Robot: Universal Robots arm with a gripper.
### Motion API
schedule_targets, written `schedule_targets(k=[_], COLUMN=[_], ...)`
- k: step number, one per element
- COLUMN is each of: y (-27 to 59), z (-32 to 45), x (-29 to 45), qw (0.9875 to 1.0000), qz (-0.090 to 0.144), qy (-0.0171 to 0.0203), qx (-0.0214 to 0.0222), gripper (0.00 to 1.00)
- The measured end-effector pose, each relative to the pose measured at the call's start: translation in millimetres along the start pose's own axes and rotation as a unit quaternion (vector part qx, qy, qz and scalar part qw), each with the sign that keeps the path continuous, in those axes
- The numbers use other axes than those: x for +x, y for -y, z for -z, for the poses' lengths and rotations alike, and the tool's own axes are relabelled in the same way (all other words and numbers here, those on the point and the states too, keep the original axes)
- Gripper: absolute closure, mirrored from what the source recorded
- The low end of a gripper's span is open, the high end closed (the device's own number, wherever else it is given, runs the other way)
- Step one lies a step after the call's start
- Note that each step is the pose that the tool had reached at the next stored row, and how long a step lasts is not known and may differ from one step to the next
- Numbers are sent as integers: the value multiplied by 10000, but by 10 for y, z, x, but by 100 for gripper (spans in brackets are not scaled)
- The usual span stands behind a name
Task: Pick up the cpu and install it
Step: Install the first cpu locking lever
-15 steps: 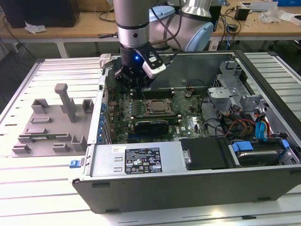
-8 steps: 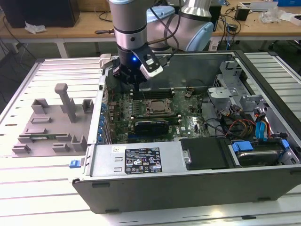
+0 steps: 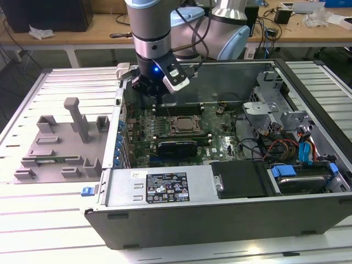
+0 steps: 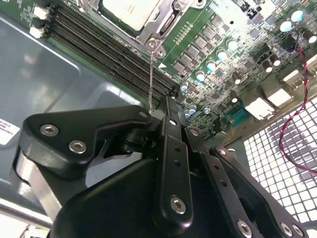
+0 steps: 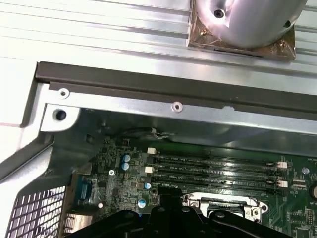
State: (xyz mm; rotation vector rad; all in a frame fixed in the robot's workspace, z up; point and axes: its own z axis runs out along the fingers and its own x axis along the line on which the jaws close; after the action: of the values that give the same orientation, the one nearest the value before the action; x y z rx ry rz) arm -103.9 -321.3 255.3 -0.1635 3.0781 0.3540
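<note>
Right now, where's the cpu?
In the second wrist view the cpu lies in the metal-framed socket on the motherboard, beside the black memory slots and beyond the gripper, which is not touching it.

Slatted metal table [image 3: 49,220] carries 2 things: an open PC case [image 3: 220,212], its floor directly below the fingers [image 3: 158,97], and a grey fixture tray [image 3: 55,151] w/ upright posts, lying off to the exterior view's left of the fingers, just beside the case.
</note>
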Motion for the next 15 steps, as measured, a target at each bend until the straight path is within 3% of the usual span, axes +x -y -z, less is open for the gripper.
schedule_targets(k=[4, 15], y=[4, 59], z=[0, -13], x=[-26, -426], qw=[10000, 10000], qz=[1, -2], qy=[-1, -8], qx=[0, -1], gripper=[89, 89])
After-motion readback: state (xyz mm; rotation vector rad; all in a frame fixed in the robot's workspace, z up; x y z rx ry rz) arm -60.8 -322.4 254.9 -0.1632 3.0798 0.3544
